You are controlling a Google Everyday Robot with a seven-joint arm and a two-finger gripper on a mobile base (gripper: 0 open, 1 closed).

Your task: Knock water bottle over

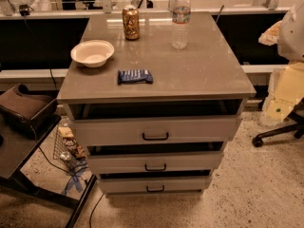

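Note:
The water bottle [181, 19] is clear ribbed plastic with a white cap and a pale label band. It stands upright at the back right of the grey cabinet top [199, 75]. A gold-brown drink can [130, 23] stands upright to its left, apart from it. My open gripper is partly in view; its yellowish fingers show beside a white rounded part [292, 32] at the right edge, well away from the bottle.
A white bowl [92, 52] and a dark blue snack packet [135, 76] lie on the front left of the top. The cabinet has three drawers [155, 131]. A dark side table [19, 127] stands at left, and an office chair base [280, 132] at right.

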